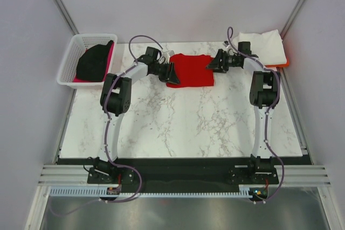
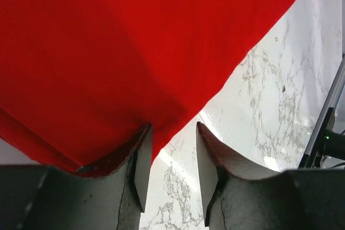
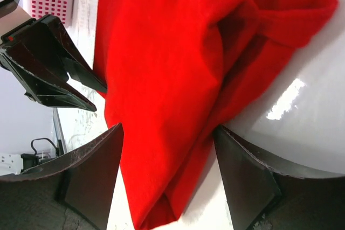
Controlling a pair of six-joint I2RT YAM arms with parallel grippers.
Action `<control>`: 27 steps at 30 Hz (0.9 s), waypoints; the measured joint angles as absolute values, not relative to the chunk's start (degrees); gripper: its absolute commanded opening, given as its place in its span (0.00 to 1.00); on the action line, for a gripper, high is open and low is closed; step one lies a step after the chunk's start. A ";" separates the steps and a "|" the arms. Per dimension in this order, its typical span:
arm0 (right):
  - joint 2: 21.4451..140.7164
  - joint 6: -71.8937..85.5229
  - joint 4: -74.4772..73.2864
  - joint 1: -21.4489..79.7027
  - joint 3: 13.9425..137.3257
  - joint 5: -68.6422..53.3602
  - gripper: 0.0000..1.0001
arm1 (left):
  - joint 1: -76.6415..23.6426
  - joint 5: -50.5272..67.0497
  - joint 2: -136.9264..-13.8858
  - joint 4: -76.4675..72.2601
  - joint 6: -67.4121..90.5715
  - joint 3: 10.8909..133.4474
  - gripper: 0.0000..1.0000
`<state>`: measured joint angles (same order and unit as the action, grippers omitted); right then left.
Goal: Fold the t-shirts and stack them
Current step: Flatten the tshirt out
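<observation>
Softly creased red t-shirt [image 1: 190,70] on veined marble [image 1: 188,117]; left tool [image 2: 173,127] and right tool [image 3: 167,129] spread.

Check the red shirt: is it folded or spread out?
Folded: the red shirt lies as a compact rectangle, with doubled layers visible in the right wrist view.

White links [image 1: 109,133], black joints [image 1: 116,94], purple cables [image 1: 141,37], dark wedge-fingered left claw [image 2: 171,160], right claw [image 3: 167,171]

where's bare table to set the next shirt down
Bare: the near half of the table, from the red t-shirt to the near edge. Crowded: the far edge, the basket on the left, the left hand and right hand flanking the red t-shirt, the white t-shirt on the right.
</observation>
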<state>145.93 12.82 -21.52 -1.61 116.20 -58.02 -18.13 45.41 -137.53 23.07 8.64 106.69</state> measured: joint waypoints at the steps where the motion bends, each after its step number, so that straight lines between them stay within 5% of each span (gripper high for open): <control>1: 146.28 13.17 -21.12 -1.32 116.57 -58.28 0.77 | -18.13 45.28 -137.58 23.11 8.64 107.00 0.45; 7: 147.89 14.92 -18.24 1.15 118.21 -58.63 0.71 | -18.13 45.12 -138.50 23.16 8.62 108.22 0.43; 9: 148.14 15.35 -17.50 1.69 118.24 -58.11 0.55 | -18.13 45.06 -138.50 23.29 8.62 108.29 0.43; 13: 148.68 15.62 -18.00 2.52 118.13 -54.22 0.00 | -18.13 44.86 -138.50 23.46 8.47 108.29 0.43; 27: 139.06 -1.89 -34.50 2.46 121.75 -37.69 0.00 | -19.53 40.49 -136.46 24.14 4.93 108.27 0.55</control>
